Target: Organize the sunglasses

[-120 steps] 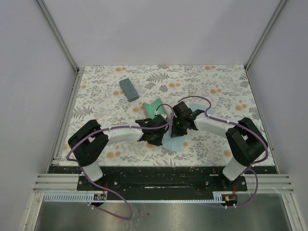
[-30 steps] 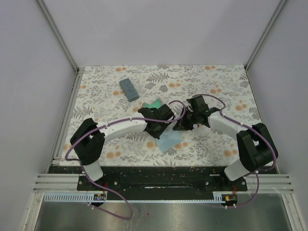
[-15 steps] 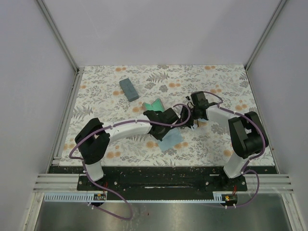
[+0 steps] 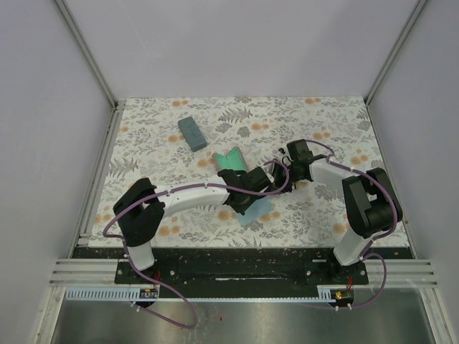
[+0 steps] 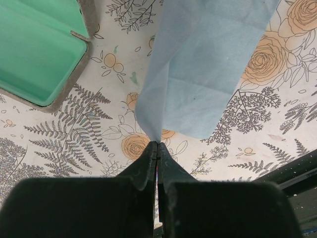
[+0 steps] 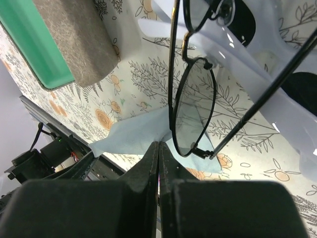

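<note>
The left arm's fingers [image 5: 146,161] are pressed shut on a corner of the light blue soft cloth [image 5: 208,64], which trails away from them over the floral-print worktop [image 5: 74,144]. The right arm's fingers [image 6: 148,163] are likewise closed, with the thin black-framed sunglasses [image 6: 192,106] hanging at their tips, clear of the worktop. The exact grip point cannot be made out.

Over the last few seconds the two arms have stayed close together. The right one has shifted a little, carrying the glasses, and the left has risen slightly, lifting the corner of the cloth.

The open grey case with green lining [image 5: 34,49] lies near the cloth and is probably where the glasses belong. The closed slate-blue oblong case [image 4: 191,133] sits well apart.
</note>
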Motion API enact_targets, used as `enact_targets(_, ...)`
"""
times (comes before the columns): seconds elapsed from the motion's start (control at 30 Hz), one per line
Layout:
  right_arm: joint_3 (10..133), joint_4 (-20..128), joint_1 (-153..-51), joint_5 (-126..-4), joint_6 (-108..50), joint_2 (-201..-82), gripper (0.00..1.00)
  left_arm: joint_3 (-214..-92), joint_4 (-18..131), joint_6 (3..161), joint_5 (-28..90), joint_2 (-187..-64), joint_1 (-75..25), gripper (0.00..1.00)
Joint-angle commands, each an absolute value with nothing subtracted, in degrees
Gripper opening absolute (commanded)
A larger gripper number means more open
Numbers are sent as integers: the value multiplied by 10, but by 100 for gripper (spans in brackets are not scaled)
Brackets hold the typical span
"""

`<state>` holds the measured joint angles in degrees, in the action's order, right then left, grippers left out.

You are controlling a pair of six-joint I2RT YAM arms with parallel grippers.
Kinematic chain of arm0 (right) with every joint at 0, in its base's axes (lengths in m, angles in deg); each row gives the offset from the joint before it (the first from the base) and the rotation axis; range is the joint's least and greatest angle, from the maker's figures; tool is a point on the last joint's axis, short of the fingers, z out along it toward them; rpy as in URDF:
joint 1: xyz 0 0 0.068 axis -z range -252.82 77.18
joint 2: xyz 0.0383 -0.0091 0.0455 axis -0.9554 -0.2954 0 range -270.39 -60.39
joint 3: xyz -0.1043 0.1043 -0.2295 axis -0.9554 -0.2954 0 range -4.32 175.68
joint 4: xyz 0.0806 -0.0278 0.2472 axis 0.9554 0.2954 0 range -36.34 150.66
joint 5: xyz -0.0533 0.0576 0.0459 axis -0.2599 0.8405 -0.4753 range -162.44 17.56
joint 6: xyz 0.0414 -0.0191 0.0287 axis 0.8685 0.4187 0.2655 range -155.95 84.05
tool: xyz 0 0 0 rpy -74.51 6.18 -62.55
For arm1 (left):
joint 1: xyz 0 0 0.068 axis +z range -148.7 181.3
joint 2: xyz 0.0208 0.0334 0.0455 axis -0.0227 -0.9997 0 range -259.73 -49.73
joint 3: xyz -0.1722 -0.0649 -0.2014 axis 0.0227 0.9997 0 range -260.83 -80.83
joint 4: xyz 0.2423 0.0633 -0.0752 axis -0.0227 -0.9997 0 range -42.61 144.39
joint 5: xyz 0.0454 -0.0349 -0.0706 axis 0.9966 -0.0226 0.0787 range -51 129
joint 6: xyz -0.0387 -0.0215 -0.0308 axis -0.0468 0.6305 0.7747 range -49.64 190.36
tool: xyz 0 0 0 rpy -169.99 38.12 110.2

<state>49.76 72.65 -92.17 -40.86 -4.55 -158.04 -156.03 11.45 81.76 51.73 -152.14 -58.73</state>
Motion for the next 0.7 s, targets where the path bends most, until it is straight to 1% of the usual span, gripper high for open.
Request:
enact_targets(0.0,488,745,-916,-413,-65,-1545,0,-1562,126,812,530,-1524,-596,0)
enact_targets(0.67,465,782,-915,-450,-86,-1535,0,-1552,126,815,524,-1560,-640,0)
